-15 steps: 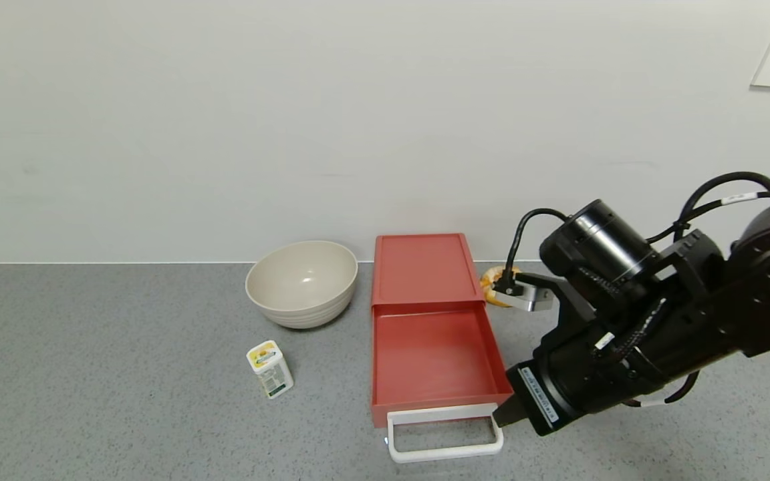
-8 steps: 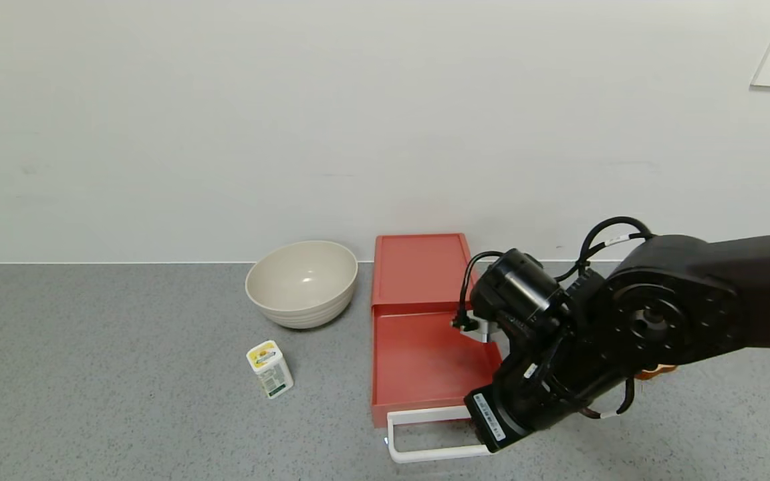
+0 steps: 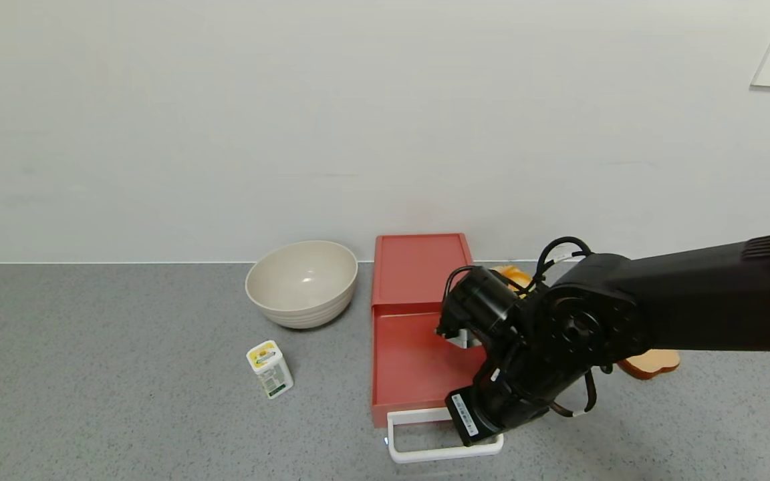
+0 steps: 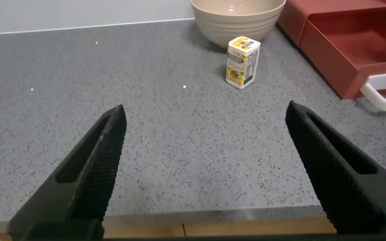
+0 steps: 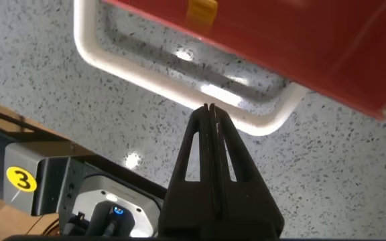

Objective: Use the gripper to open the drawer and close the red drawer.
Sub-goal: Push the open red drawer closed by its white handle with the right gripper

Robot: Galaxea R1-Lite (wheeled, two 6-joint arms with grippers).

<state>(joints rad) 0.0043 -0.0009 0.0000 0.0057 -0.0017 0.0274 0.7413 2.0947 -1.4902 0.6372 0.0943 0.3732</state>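
The salmon-red drawer (image 3: 418, 364) stands pulled out of its flat box (image 3: 421, 267), and its tray is empty. Its white loop handle (image 3: 418, 455) lies on the table in front. My right gripper (image 5: 209, 107) is shut on nothing, and its tips are at the outer edge of the handle's (image 5: 133, 63) front bar, near the right corner. In the head view its fingers are hidden under the black wrist (image 3: 475, 417). My left gripper (image 4: 205, 110) is open and empty, high over the table's front edge, away from the drawer (image 4: 354, 47).
A beige bowl (image 3: 301, 282) stands left of the box. A small white bottle with a yellow label (image 3: 269, 369) stands in front of it. An orange thing (image 3: 513, 272) and a flat brown thing (image 3: 652, 364) lie right of the drawer, partly behind my right arm.
My right arm has swung left and down from beside the drawer's right side to the front right of the handle. The drawer, bowl and bottle have not moved.
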